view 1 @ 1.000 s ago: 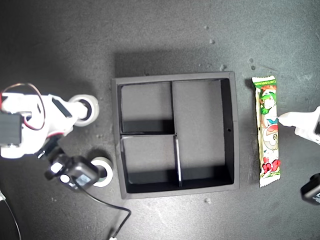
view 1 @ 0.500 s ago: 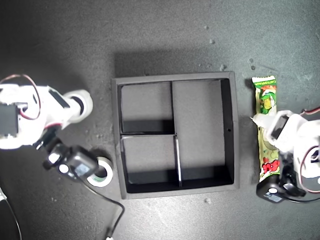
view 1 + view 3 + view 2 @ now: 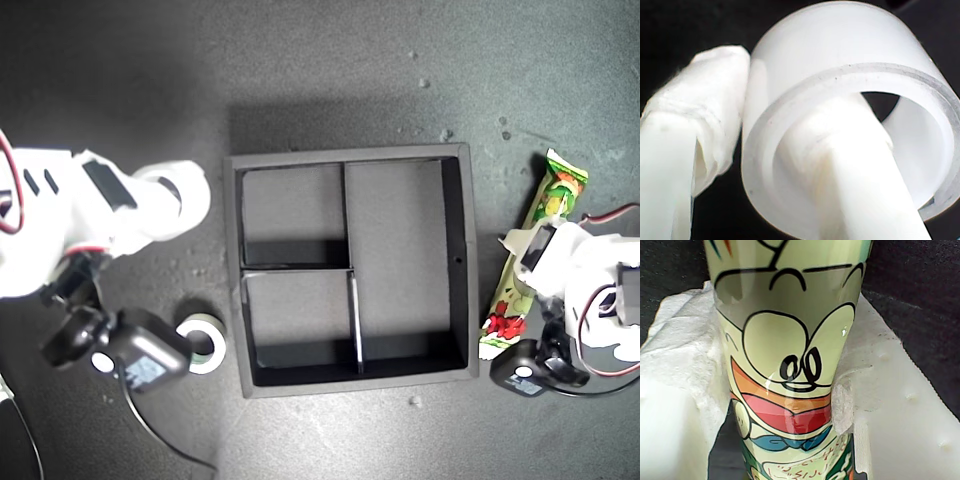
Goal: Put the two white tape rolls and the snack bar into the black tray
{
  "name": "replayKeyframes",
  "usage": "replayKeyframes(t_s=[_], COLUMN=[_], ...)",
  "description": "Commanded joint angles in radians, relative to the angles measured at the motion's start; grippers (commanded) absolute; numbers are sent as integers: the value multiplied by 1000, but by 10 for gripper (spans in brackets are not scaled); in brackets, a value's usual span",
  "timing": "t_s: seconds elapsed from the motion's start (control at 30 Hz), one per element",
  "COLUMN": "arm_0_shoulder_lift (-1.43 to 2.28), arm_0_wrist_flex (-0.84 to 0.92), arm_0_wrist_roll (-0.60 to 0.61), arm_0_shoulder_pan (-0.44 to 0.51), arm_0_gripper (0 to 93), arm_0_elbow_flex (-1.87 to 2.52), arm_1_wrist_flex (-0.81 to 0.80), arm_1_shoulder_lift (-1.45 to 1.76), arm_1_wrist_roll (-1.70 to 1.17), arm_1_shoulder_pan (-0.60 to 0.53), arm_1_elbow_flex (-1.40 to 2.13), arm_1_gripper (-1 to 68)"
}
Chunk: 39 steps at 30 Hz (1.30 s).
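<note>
My first gripper [image 3: 790,405] now clenched on snack bar [image 3: 527,262], bar skewed; my second gripper [image 3: 747,150] grasping wide white tape roll [image 3: 178,196]; black tray [image 3: 458,260] next.

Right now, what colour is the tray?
Matte black tray, clearest in the exterior view.

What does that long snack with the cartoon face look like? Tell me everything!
The long, narrow snack bar in a glossy white-and-green wrapper has cartoon figures, red print at its lower end and crimped ends. It lies tilted on the exterior view's right, outside the square black tray. My first claw is shut on its middle, with white padded fingers pressing both sides. Up close there is a smiling face with round eyes.
</note>
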Motion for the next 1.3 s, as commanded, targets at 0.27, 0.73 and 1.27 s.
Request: replayKeyframes(t_s=[0.27,0.73,1.27], arm_0_shoulder_lift=[-417,-856,-1002], arm_0_wrist_flex=[282,483,551], arm_0_wrist_roll=[6,14,17], arm_0_shoulder_pan=[71,86,54], arm_0_gripper=[1,1,20], arm_0_elbow_flex=[-663,-1178,-1316], arm_1_wrist_flex=[485,457,408], arm_1_shoulder_lift=[2,-284,-331], arm_1_wrist_roll=[-304,-500,-518], arm_1_shoulder_pan=[-83,-52,-37], arm_1_elbow_flex=[-528,-1144,-1192], arm_1_gripper=[48,34,105])
